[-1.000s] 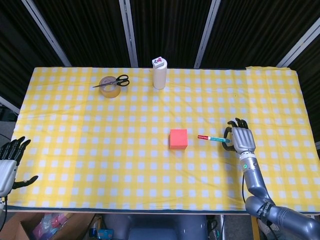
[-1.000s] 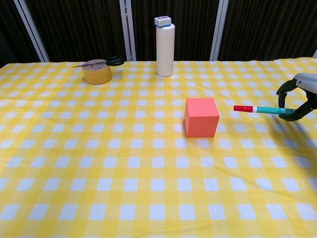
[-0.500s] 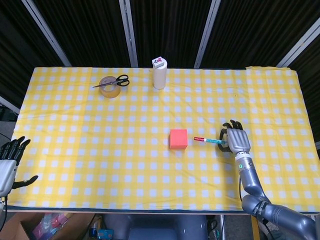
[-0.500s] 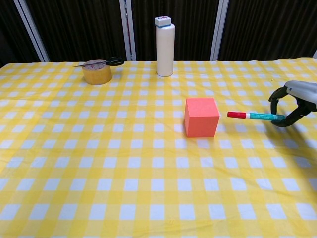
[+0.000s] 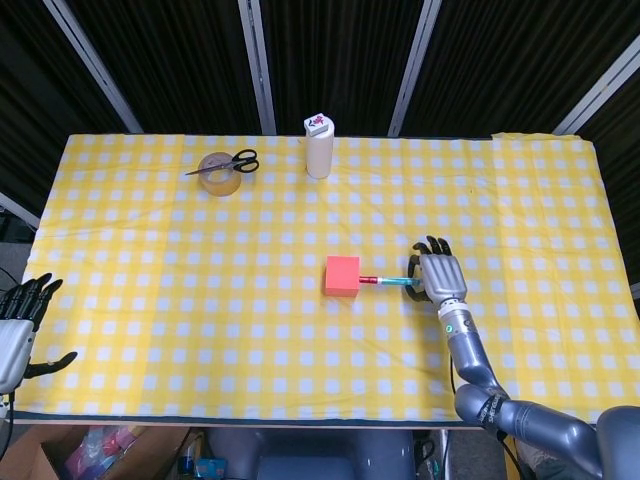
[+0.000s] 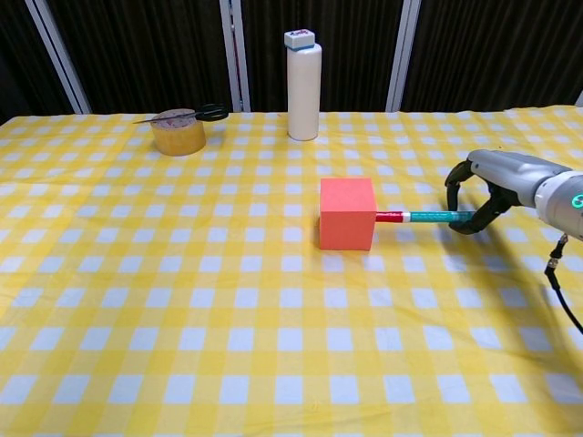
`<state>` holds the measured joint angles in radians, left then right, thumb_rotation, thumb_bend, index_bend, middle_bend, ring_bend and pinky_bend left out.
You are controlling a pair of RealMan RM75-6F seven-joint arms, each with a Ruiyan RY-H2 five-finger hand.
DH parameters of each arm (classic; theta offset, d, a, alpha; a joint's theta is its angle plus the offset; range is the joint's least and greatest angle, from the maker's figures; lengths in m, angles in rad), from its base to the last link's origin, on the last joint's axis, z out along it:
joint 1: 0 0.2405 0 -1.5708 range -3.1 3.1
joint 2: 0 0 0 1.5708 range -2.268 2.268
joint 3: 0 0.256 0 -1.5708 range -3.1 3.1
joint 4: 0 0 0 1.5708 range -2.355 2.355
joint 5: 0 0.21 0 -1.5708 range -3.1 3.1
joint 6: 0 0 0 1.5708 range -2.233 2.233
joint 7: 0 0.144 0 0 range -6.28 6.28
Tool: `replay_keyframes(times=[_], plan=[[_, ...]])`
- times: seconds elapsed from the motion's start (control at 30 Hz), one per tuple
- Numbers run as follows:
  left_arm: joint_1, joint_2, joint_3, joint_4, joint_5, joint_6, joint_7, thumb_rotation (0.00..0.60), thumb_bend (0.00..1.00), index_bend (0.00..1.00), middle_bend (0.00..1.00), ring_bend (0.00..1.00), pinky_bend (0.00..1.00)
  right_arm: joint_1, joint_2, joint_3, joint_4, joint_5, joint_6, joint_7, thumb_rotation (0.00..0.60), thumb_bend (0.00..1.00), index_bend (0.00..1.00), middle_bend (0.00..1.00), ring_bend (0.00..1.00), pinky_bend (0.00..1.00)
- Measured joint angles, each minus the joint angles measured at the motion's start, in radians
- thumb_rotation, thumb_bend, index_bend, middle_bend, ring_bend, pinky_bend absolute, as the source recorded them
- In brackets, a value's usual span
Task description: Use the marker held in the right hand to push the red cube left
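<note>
Table (image 5: 150, 330) covered edge to edge by yellow-and-white checked cloth (image 6: 182, 364). Behind it a dark ribbed wall (image 5: 340, 60) with slanted light metal struts (image 5: 255, 60). Below the front edge: a cardboard box (image 5: 40, 455) with colourful clutter, floor in shadow. Lighting even.

You get bright, even overhead light on the checked tablecloth (image 5: 150, 250), sharp in both views. Your red cube (image 6: 347, 213) casts only a soft shadow at its base. The backdrop along the top stays dark.
</note>
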<state>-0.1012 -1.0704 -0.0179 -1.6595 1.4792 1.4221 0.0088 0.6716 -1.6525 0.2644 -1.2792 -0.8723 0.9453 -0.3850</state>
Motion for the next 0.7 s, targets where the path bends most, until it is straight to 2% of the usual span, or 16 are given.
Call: replay_keyframes(times=[0.37,0.7], plan=[[-0.001,0.004,0.002,-0.002,0.0,-0.004,-0.006,0.6,0.0,0.0,0.0,0.0,0.0,0.023,-0.027,-0.004,-0.019,0.046,0.036,-0.083,0.6,0.49,0.63,0.22,0.02,0.0],[0.0,0.006,0.005,-0.006,0.008,0.001,-0.005,0.6,0.0,0.0,0.0,0.0,0.0,-0.004,0.003,-0.008,-0.044,0.094,0.081,-0.112,0.6,0.49,0.63,0.22,0.02,0.0]])
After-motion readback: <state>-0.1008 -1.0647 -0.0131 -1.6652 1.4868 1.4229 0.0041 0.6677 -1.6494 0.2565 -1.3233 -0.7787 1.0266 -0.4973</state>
